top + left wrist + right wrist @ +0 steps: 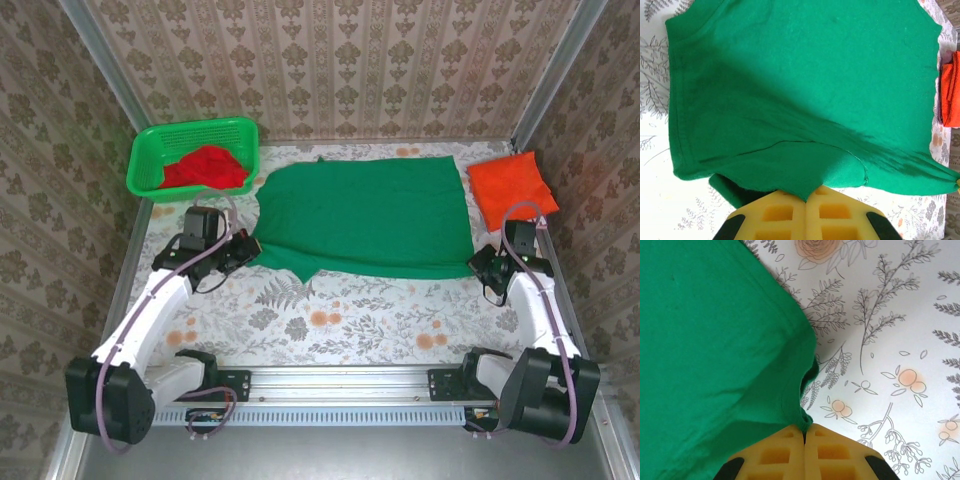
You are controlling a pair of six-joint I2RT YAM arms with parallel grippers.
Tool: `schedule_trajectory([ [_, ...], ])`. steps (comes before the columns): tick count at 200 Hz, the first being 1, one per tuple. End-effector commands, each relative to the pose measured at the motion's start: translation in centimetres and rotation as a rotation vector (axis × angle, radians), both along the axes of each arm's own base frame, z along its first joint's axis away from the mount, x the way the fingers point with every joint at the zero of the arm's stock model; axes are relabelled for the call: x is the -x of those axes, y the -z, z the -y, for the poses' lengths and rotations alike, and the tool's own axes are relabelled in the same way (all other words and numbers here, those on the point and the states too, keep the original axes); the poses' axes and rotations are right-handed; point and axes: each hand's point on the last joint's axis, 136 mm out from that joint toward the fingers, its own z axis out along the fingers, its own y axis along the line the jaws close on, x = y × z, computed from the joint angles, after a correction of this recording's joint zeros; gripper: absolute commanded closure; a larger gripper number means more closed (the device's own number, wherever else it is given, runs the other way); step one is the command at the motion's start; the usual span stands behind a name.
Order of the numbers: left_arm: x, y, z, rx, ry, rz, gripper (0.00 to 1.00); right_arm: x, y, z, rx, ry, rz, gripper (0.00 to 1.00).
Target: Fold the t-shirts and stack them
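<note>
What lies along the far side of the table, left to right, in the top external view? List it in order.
green basket, holding the red t-shirt → dark green t-shirt → orange-red t-shirt

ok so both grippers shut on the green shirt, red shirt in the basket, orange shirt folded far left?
No: the top view shows the orange shirt folded at far right. The left gripper and right gripper are shut on the green shirt; the red shirt is in the basket.

Grn basket (148,165) far-L on floral tbl (350,322)
</note>
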Motion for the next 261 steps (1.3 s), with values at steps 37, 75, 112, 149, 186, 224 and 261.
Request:
schedule_trajectory([
  [37, -4.6, -2.1, 1.6, -0.025, 0.114, 0.062, 1.00, -2.7, -0.6, 0.9, 0.022, -0.057, -0.019, 1.00],
  [75, -7.8, -1.6, 2.2, -0.065, 0.154, 0.070, 1.00, -4.5, -0.6, 1.6, 0.036, -0.074, -0.026, 1.00],
  [112, -10.3, -1.6, 2.7, -0.103, 0.196, 0.089, 1.00, -6.3, -1.2, 2.2, 0.047, -0.084, -0.016, 1.00],
  [149, -12.0, -0.9, 2.3, -0.154, 0.221, 0.075, 1.00, -7.3, -0.8, 2.6, 0.053, -0.088, -0.029, 1.00],
  [186, -12.8, -0.4, 1.4, -0.187, 0.239, 0.051, 1.00, -7.6, -0.5, 2.6, 0.041, -0.089, -0.033, 0.99],
  [224, -14.0, 0.2, 1.1, -0.192, 0.244, 0.048, 1.00, -7.7, 0.6, 2.4, 0.028, -0.098, -0.065, 0.99],
  [261, -15.0, 0.5, 0.9, -0.205, 0.249, 0.049, 1.00, -9.1, 0.5, 2.9, 0.044, -0.097, -0.039, 0.99],
])
